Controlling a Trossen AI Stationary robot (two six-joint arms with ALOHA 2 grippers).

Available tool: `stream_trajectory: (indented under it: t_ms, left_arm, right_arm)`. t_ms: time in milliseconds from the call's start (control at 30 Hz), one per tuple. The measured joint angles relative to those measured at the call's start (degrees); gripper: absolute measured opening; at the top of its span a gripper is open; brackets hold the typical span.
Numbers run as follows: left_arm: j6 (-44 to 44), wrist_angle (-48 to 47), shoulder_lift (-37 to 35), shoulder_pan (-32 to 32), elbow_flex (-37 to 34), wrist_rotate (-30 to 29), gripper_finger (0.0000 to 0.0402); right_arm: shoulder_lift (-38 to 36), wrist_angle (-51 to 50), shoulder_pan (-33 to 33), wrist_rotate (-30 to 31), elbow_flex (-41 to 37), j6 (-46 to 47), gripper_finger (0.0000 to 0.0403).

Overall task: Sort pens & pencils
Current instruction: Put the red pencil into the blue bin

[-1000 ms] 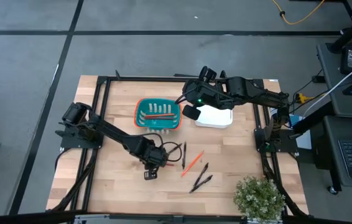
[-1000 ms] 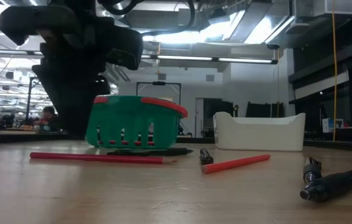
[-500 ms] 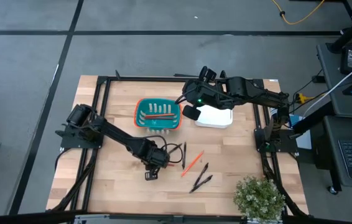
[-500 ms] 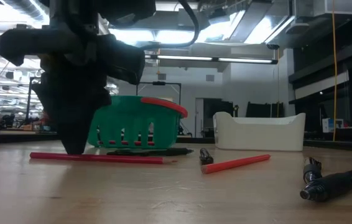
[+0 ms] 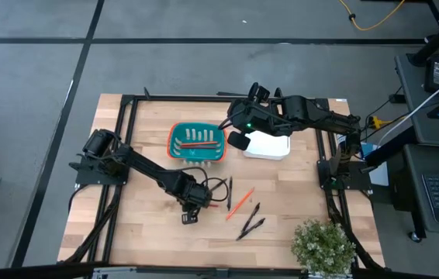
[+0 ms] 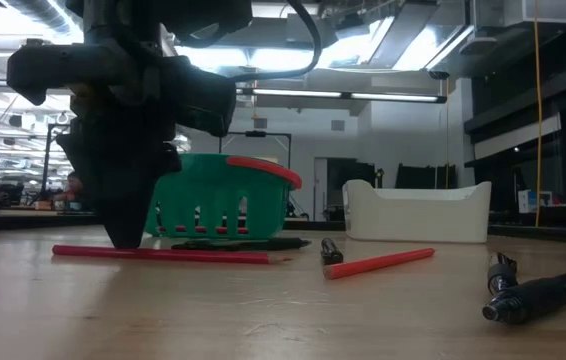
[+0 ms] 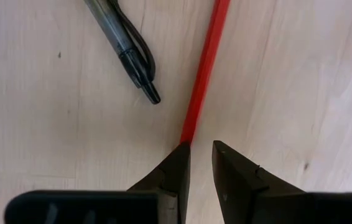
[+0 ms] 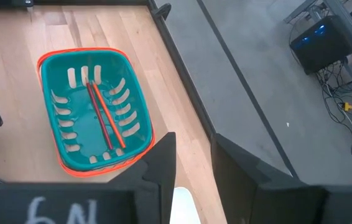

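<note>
A long red-orange pencil point(image 6: 163, 254) lies flat on the table in front of the teal basket point(image 5: 197, 142). My left gripper point(image 7: 201, 163) points down at its left part, open, with bare wood in the gap; the pencil point(image 7: 204, 68) runs under one fingertip. A black pen point(image 7: 123, 43) lies beside it. Another pencil point(image 5: 240, 201) and three more pens point(image 5: 252, 219) lie to the right. Two pencils point(image 8: 104, 115) lie in the basket. My right gripper point(image 8: 191, 162) hangs open and empty high above the basket's right side. My left gripper comes from above, pointing down, and one fingertip point(image 7: 179, 158) stands over the pencil's shaft point(image 7: 188, 134) near its left end. The finger hides the spot, so I cannot tell whether it touches. The pencil lies flat on the table.
A white bin point(image 5: 267, 146) stands right of the basket at the back. A potted plant point(image 5: 324, 246) sits at the near right corner. A black cable point(image 5: 216, 186) loops beside my left gripper. Bare wood lies left of the left arm.
My left gripper has sunk a little, down to the table at the long pencil's left part, without turning. Its fingers keep the same gap.
</note>
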Motion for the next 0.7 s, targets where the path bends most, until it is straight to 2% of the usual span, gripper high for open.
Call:
stream_trajectory:
  t_ms: [700]
  left_arm:
    - [0.46,0.28,2.23,-0.04,0.13,2.38,0.0063]
  right_arm:
    - [-0.02,0.03,-0.03,0.05,0.00,0.00,0.0102]
